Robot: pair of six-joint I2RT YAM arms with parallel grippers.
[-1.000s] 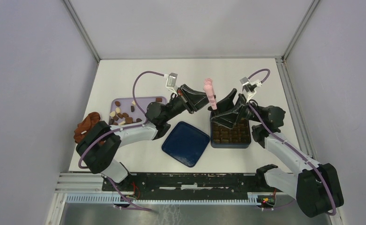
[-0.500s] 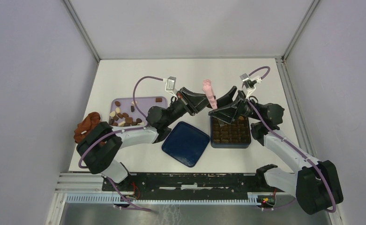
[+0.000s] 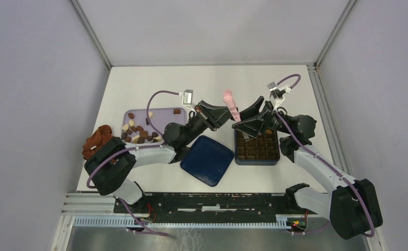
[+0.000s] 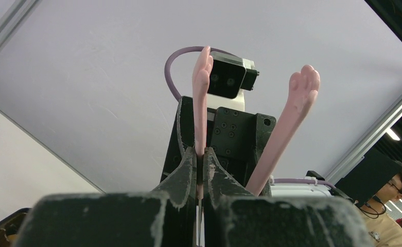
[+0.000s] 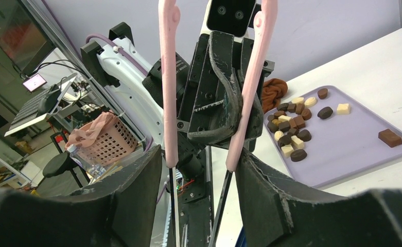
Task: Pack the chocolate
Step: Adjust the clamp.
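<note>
The chocolate I can see lies in one place. The box (image 3: 257, 162) on the right side has straight rows of cells, and the cells that show look empty. The far part is under the right arm, so I cannot say if some cells are filled. More than a dozen loose pieces lie on the tray (image 3: 162, 113) at the left, most of them heaped at its near-left end and a few apart toward the far edge. I judge the packing hardly begun: the tray must be emptied, and the lid (image 3: 207, 160) lies flat between tray and box, not yet on. The loose pieces point in no common direction. The oval ones lie flat, each long axis a different way, and the square ones have no long axis to speak of.

Tongs (image 3: 232, 104) stand about upright between the two arms, gripping ends up. The left gripper (image 4: 201, 160) is closed tight on one leg only. The right gripper (image 5: 198, 154) has its fingers apart, one outside each leg; they seem to touch the legs, but whether they press I cannot tell. A cloth (image 3: 98, 138) lies beside the tray.
</note>
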